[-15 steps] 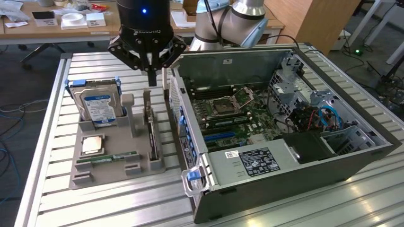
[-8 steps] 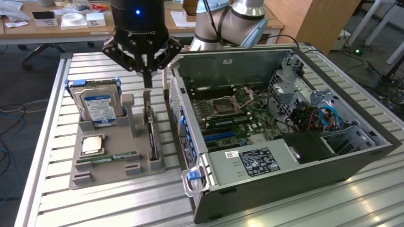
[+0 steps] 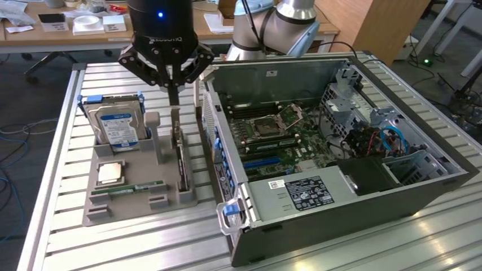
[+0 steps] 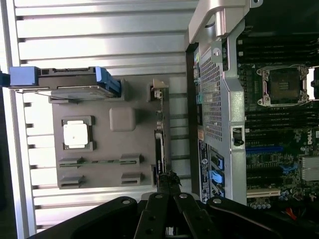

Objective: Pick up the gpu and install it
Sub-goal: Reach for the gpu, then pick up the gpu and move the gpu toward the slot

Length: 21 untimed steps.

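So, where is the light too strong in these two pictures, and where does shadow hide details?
Exterior view: glare lies on the table slats at that view's lower right; the gpu, edge-on in the grey tray, looks dark. Wrist view: the slats burn to white, the square chip too; the pincer is a black shape, and the motherboard inside the computer case is dim.

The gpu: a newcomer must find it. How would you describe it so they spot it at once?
Beside the open computer case, on the exterior view's left, lies a grey tray. The gpu stands on edge along the tray's side nearest the case, the gripper shut on nothing, higher up. Unlike the silver hard drive and green memory stick, it is dark and very thin.
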Motion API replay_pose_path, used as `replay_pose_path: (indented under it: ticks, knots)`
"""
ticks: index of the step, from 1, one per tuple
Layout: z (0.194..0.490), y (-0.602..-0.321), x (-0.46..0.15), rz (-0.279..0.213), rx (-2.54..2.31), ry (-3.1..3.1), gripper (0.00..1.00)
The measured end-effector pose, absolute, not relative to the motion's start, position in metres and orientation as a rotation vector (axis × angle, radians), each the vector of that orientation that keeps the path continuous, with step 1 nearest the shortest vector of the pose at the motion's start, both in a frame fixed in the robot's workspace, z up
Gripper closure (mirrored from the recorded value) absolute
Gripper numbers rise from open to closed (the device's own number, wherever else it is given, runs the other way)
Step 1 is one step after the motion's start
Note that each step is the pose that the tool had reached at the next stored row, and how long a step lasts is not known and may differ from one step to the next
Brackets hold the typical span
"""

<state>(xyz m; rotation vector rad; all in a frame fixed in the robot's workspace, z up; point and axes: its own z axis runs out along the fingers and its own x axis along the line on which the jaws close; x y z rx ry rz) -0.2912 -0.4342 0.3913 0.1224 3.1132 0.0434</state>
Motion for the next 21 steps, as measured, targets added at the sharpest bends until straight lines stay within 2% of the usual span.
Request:
replay_pose_path:
  ticks: [15, 16, 17, 20, 21]
  knots:
    - [0.3914, -0.4342, -0.2916, 0.043, 0.122, 3.113, 0.89]
    - [0.3913, -0.4342, -0.2916, 0.043, 0.122, 3.113, 0.83]
    - [0.3913, -0.4342, -0.2916, 0.043, 0.122, 3.113, 0.83]
    - [0.3913, -0.4342, -0.2916, 0.043, 0.122, 3.113, 0.65]
    - [0.3913, -0.4342, -0.2916, 0.043, 0.122, 3.113, 0.65]
